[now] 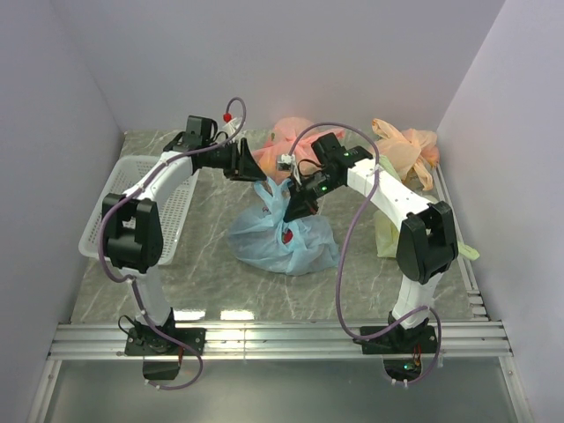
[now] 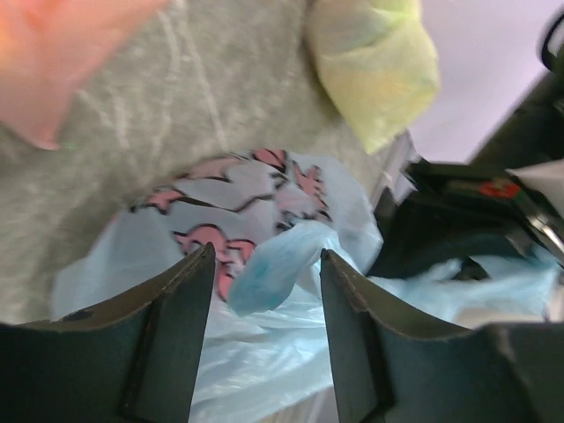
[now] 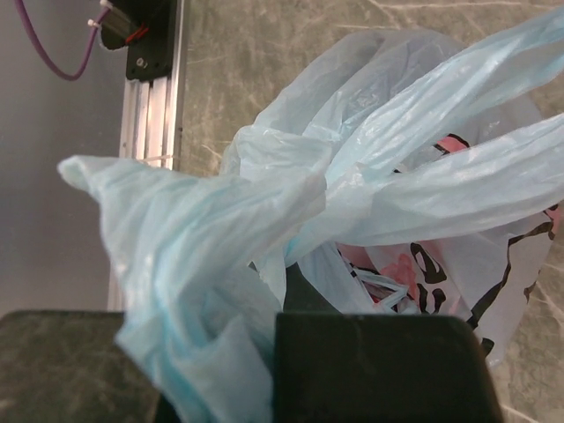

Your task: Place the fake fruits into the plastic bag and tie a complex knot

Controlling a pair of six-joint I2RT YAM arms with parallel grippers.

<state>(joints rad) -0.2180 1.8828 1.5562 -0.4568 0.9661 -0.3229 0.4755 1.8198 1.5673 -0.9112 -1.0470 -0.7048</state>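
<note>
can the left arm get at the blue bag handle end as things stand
Probably yes: the left gripper is open, and a loose handle end of the plastic bag shows between its fingers with nothing across it. The right gripper is close beside it.

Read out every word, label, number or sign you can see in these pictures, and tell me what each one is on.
No readable text anywhere.
The light blue plastic bag: pink-and-dark floral print only, no letters.
A red mark at the right of the left wrist view: too blurred to read.
</note>
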